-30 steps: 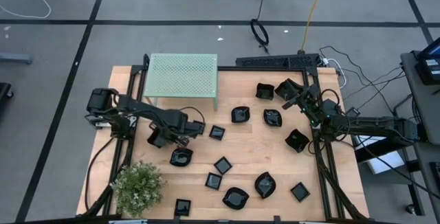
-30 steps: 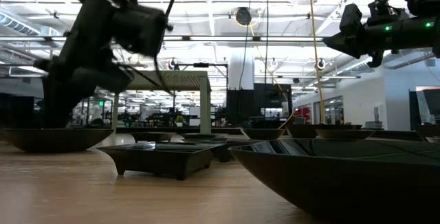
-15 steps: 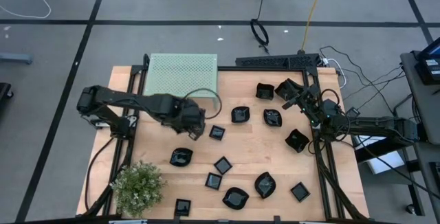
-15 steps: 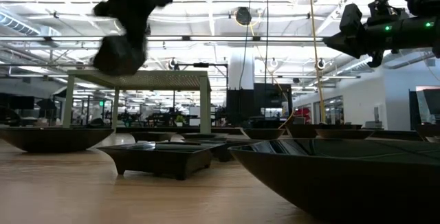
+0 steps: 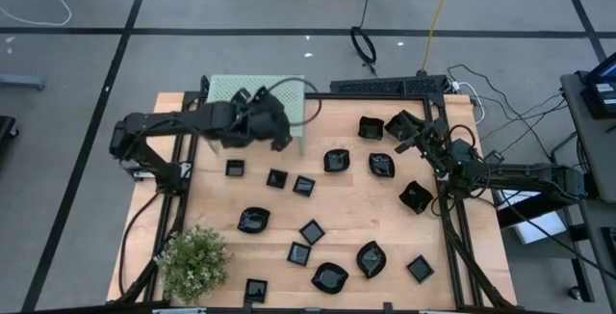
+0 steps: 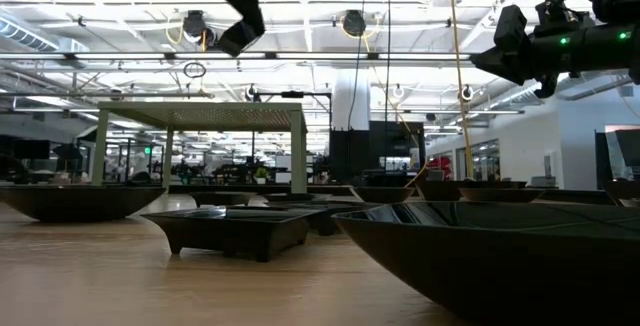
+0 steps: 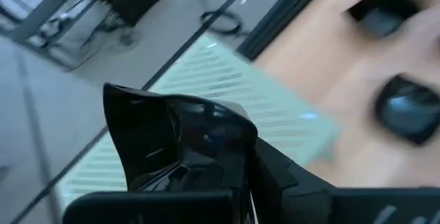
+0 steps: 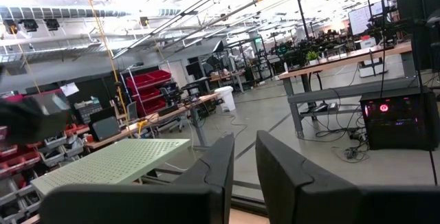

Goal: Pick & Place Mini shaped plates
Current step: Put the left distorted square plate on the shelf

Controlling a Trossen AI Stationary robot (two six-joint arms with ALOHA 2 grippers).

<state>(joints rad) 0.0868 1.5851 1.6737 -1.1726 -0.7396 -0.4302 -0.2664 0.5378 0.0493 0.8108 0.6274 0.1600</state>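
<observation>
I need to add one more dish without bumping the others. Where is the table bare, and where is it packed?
Bare wood lies between the potted plant and the green stand, left of the square plate, and on the table beyond the far-right square plate. The middle is crowded. The left gripper holds a plate over the stand; the right gripper waits over the back-right plates.

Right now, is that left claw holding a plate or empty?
Holding: the left gripper is shut on a glossy black plate, above the green stand.
</observation>
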